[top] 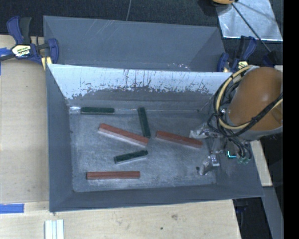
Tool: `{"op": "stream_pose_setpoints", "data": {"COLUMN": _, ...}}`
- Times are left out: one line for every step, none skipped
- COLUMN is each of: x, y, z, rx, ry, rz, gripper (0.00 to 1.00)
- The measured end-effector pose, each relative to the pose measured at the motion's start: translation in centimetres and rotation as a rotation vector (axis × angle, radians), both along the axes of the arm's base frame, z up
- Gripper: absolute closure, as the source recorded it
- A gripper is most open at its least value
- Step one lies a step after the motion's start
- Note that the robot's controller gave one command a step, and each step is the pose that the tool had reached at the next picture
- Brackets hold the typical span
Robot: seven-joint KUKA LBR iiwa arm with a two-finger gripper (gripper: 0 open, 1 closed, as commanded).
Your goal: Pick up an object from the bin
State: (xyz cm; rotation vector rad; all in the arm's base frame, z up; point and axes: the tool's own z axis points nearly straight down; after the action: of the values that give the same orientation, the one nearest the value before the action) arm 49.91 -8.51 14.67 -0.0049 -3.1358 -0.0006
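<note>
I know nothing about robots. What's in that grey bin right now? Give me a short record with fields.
bin: grey metal bin
red-brown sticks: right stick; middle stick; front stick
dark green sticks: back stick; steep stick; centre stick
gripper: gripper, at the bin's right end, fingers apart, holding nothing
nearest to gripper: right stick, its end close by the fingers

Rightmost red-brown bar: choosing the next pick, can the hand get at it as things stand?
Probably yes: nothing lies on the red-brown bar, and the hand hangs just beside its right end.
</note>
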Motion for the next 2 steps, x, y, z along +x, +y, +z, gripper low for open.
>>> {"op": "stream_pose_setpoints", "data": {"x": 0.2, "y": 0.0, "z": 0.4, "rx": -0.001, "ry": -0.009, "rz": 0.003, "gripper": 0.00}}
{"op": "stream_pose_setpoints", "data": {"x": 8.8, "y": 1.9, "z": -6.7, "rx": -0.001, "ry": -0.014, "rz": 0.209, "gripper": 1.00}}
